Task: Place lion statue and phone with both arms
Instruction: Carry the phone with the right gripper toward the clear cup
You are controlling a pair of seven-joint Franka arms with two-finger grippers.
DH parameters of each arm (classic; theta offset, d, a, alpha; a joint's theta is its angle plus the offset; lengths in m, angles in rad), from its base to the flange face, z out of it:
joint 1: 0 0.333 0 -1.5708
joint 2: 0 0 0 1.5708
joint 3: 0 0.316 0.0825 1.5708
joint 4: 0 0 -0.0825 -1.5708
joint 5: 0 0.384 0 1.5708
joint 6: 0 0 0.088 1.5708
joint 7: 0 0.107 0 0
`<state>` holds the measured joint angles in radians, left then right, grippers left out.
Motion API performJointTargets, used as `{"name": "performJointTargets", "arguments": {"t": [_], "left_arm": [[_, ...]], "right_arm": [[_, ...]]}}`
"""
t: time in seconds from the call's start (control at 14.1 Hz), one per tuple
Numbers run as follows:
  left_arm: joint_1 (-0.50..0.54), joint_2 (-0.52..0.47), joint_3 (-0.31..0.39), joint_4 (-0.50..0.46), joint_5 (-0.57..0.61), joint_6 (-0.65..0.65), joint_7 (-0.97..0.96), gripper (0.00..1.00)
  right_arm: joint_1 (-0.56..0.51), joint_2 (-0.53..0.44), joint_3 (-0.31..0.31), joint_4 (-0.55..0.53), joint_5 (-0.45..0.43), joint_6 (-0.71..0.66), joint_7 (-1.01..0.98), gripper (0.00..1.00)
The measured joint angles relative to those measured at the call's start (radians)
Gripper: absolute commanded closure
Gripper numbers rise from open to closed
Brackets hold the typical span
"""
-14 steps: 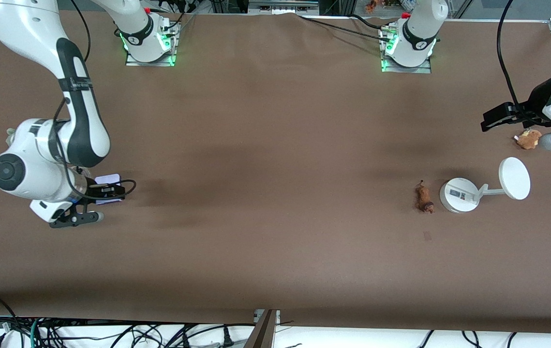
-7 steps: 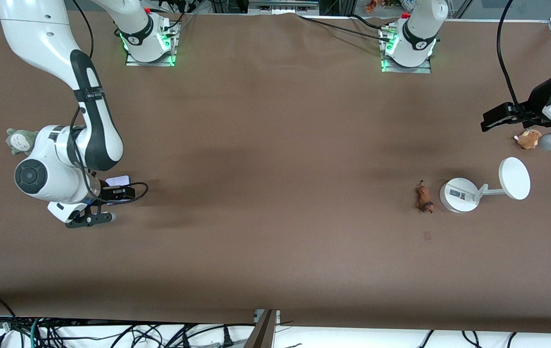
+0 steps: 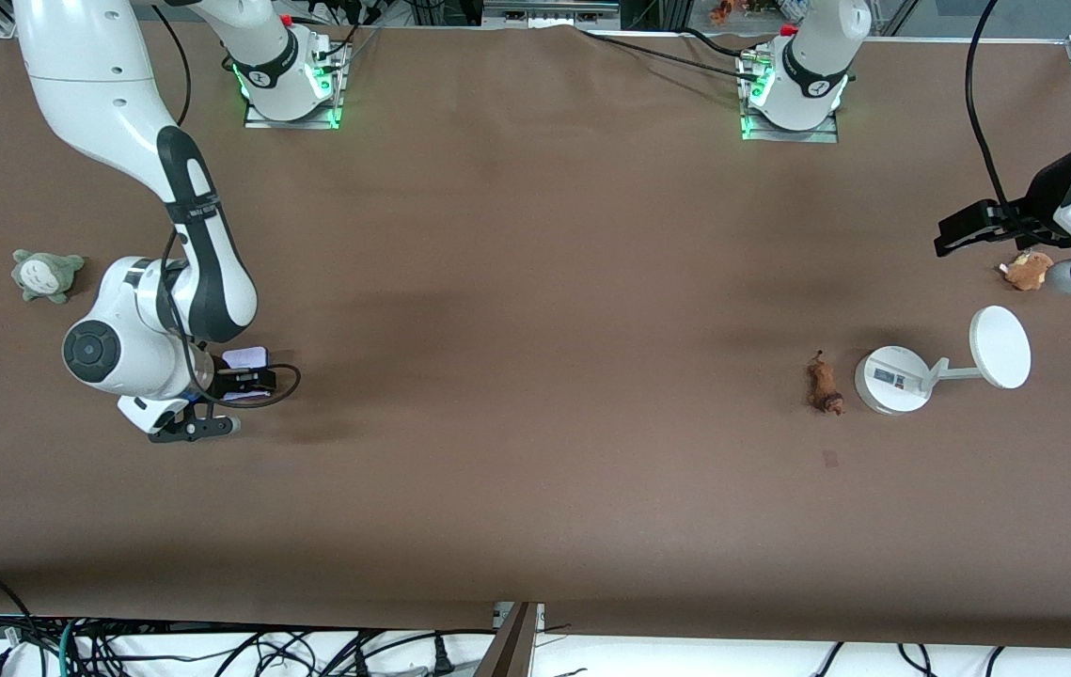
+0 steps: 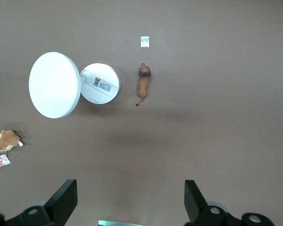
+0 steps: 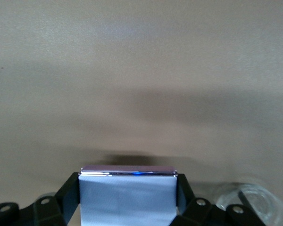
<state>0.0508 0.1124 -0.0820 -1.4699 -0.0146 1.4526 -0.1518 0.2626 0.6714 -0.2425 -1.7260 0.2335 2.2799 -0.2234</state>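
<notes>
Right end effector (image 3: 236,378) clenched on the phone (image 3: 246,358), grasping it by its two side edges; in the right wrist view the phone (image 5: 127,190) sits between the fingers (image 5: 70,193) with its thin edge pointing out over bare brown worktop (image 3: 535,423). It hangs over the right arm's end of the worktop. Grey-green plush (image 3: 45,274) lies on the worktop near that end effector, toward the worktop's edge, apart from it. A looped black cable (image 3: 281,385) hangs just beside the phone. Nothing lies on the worktop close under the phone.

Left end effector (image 4: 129,202) released, fingers (image 4: 63,200) spread wide, up over the left arm's end of the worktop; this arm waits. Lion statue (image 3: 825,383) lies flat on the worktop, well apart from the left end effector, not touched. Just beside the lion stands the white round-based stand (image 3: 892,379) with its disc (image 3: 1000,346). Small brown plush with tag (image 3: 1027,270) lies close under the left arm's wrist. A small pale mark (image 4: 145,42) on the worktop near the lion's head end.
</notes>
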Motion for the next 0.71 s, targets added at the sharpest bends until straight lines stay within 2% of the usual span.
{"name": "performJointTargets", "arguments": {"t": [0.14,0.28,0.71], "left_arm": [[0.000,0.005,0.000,0.008,0.000,0.002,0.000,0.00],[-0.001,0.009,0.000,0.015,0.000,0.002,0.000,0.00],[-0.001,0.014,-0.001,0.018,0.000,0.002,0.000,0.00]], "right_arm": [[0.003,0.013,0.002,0.000,0.004,0.016,0.000,0.23],[0.003,0.022,0.003,0.000,0.007,0.028,0.000,0.02],[0.004,0.024,0.003,0.001,0.008,0.030,0.001,0.01]]}}
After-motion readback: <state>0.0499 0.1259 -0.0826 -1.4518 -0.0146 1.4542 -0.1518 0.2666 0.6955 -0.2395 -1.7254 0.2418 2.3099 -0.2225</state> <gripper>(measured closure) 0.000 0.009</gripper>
